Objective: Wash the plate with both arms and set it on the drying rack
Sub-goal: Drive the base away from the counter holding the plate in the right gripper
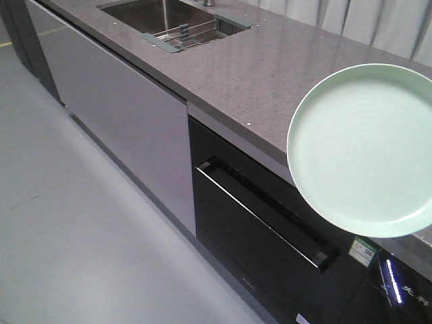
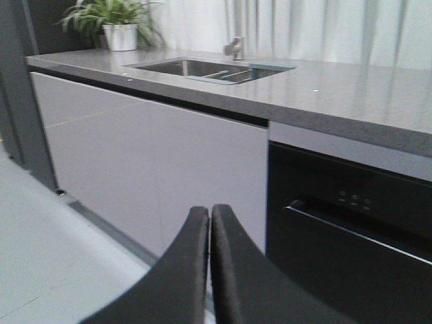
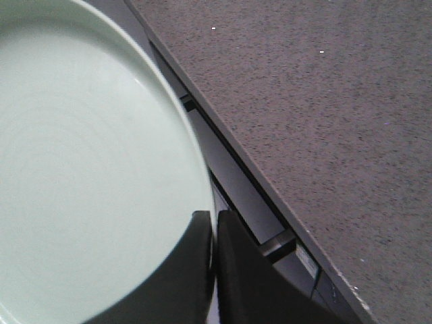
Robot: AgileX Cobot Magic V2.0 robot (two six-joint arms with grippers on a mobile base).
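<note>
The pale mint-green plate hangs in the air in front of the counter edge, its ringed face toward the front camera. In the right wrist view the plate fills the left side, and my right gripper is shut on its rim, one finger on each face. My left gripper is shut with nothing between its fingers, low in front of the white cabinet doors. The drying rack of steel rods lies across the sink at the far end of the counter; the rack also shows in the left wrist view. Neither arm shows in the front view.
A grey speckled countertop runs diagonally, with a sink and a tap. Below it are white cabinet doors and a black built-in appliance. A potted plant stands at the counter's far end. Grey floor lies left.
</note>
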